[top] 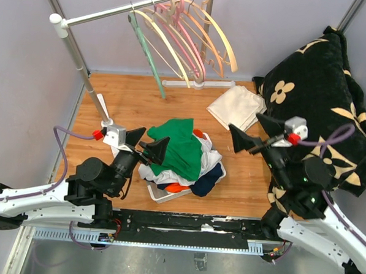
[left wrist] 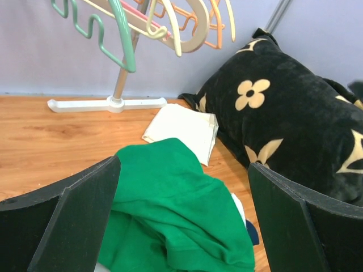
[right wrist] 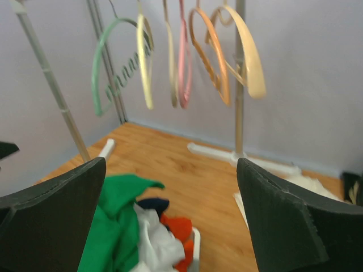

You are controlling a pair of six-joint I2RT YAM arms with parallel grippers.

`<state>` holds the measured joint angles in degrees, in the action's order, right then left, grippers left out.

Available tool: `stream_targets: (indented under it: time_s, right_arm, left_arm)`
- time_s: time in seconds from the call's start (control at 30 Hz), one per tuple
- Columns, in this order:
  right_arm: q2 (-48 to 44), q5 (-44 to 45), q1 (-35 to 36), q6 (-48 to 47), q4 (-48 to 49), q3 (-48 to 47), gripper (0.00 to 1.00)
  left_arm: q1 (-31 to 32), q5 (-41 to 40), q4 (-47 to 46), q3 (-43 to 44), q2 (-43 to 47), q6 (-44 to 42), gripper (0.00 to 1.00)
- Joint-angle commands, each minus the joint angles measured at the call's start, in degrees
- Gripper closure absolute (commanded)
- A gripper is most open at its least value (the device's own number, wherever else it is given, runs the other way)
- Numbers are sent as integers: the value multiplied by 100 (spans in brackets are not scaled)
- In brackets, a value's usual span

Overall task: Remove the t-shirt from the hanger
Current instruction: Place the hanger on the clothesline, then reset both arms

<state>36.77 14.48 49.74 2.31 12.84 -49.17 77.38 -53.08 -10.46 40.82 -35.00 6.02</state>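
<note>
On the left we see the clothes rack [top: 82, 64] rising from the wooden table [top: 129, 103], its slanted pole passing just behind our left gripper [top: 147, 142]. That gripper's jaws are spread wide with nothing between them, and it hangs just beside the left edge of a heap of clothes. The heap sits in a white basket [top: 161, 196] near the front middle of the table, and the green t-shirt [top: 179, 146] lies crumpled on top of it, over white, orange and dark blue garments. The t-shirt is off every hanger and neither gripper touches it. Behind the heap, the hangers [top: 182, 39] dangle bare from the rack's rail in green, cream, pink and orange. To the right of the heap a folded cream cloth [top: 237, 106] lies flat on the wood, touching a black pillow with cream flowers [top: 320, 101]. Our right gripper [top: 252, 131] hovers in front of that cloth and right of the heap, its jaws also wide apart and holding nothing.
</note>
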Motion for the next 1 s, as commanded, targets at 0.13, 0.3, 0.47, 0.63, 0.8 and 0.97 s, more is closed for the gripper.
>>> stream_targets:
  time_s: [0.13,0.3,0.47,0.63,0.8,0.97]
  right_arm:
    - [-2691,1436,-93,656,-1989,1537,2]
    - [-3605,1532,-95,708,-2609,1723,2]
    - [-3563,1316,-89,867,-3277,1394,2]
    - [-3494,1169,-91,854,-3141,1470,2]
    - [-3489,967,-91,799,-2935,1499,2]
    - [-3361,1065,-95,671,-2900,1465,2]
  left_arm:
    - [40,63,-949,-471,-271,-68,0]
    - [40,198,-1181,-632,-336,40,0]
    - [40,321,-1489,-914,-258,110,0]
    - [40,410,-1161,-931,-102,338,0]
    - [40,669,-677,-935,264,418,0]
    - [40,926,-126,-890,528,460,0]
